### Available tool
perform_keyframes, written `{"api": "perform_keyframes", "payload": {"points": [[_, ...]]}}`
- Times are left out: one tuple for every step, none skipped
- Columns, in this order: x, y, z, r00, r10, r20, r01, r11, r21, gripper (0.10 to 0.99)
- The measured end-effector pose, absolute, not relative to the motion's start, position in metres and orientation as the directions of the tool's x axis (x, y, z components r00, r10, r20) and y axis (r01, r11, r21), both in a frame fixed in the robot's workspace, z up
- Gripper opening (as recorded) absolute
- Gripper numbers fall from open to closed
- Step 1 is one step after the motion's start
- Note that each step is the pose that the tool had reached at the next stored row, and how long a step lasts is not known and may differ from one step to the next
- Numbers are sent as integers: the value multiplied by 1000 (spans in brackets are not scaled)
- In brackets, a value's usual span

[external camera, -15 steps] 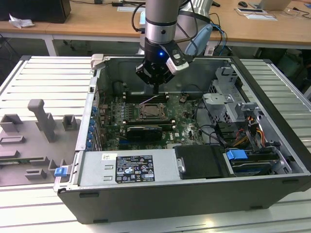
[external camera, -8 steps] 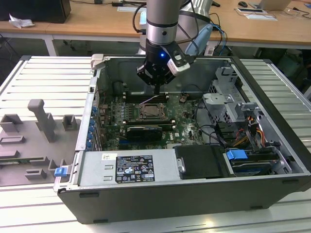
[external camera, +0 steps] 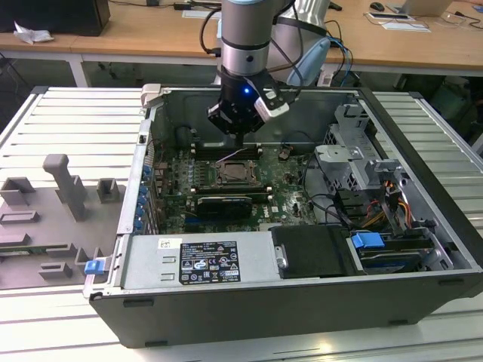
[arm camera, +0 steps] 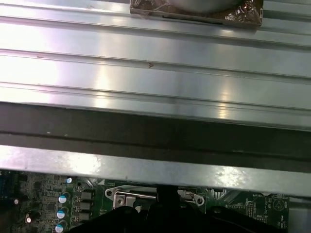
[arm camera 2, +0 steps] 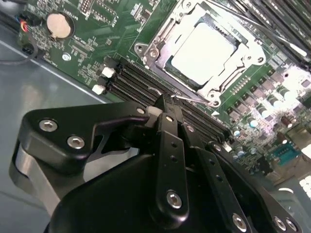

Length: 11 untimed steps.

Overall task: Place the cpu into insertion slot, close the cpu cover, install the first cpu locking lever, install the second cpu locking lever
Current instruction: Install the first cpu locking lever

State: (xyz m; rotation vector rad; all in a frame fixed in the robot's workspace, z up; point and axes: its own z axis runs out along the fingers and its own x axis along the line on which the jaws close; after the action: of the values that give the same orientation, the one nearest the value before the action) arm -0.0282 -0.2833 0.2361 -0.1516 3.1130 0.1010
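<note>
The arm is reaching down into the open computer case (external camera: 423, 226); the gripper (external camera: 240, 130) is hanging over the green motherboard (external camera: 283, 185), just above the far edge of the insertion slot (external camera: 235, 173), at about 12 o'clock from it in the exterior view; in the second wrist view the gripper (arm camera 2: 159, 103) is showing its black fingers (arm camera 2: 170, 141) pressed together with no gap between them, and they are holding nothing; the tips are sitting right over the long black memory slots (arm camera 2: 141, 85), beside the socket; the cpu (arm camera 2: 203, 51) is lying flat inside the insertion slot (arm camera 2: 150, 51), its pale shiny face looking up; the cpu cover (arm camera 2: 243, 39) is lying down around the chip like a silver frame; a thin lever (arm camera 2: 184, 99) is running along the side of the socket nearest the fingertips; a round silver coin battery (arm camera 2: 59, 24) is sitting on the board at about 9 o'clock from the chip; in the exterior view a grey power box (external camera: 200, 260) is sitting at 6 o'clock from the socket; a grey tray of holders (external camera: 53, 219) is resting outside the case at 9 o'clock.
</note>
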Motion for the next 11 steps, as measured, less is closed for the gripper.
{"api": "perform_keyframes", "payload": {"points": [[-29,-283,234,-994,-106,-26,-107,992,64,106],[-29,-283,234,-994,-107,-26,-108,992,64,106],[-29,-283,234,-994,-107,-26,-108,992,63,106],[-29,-283,234,-994,-107,-26,-108,992,64,106],[-29,-283,233,-994,-107,-26,-108,992,65,106],[-29,-283,233,-994,-107,-27,-108,992,65,106],[-29,-283,233,-994,-107,-27,-108,992,66,106],[-29,-283,233,-994,-107,-27,-108,992,66,106],[-30,-283,233,-994,-107,-27,-109,992,67,106],[-30,-283,233,-994,-107,-27,-109,992,67,106],[-30,-283,233,-994,-107,-27,-108,992,67,106]]}}
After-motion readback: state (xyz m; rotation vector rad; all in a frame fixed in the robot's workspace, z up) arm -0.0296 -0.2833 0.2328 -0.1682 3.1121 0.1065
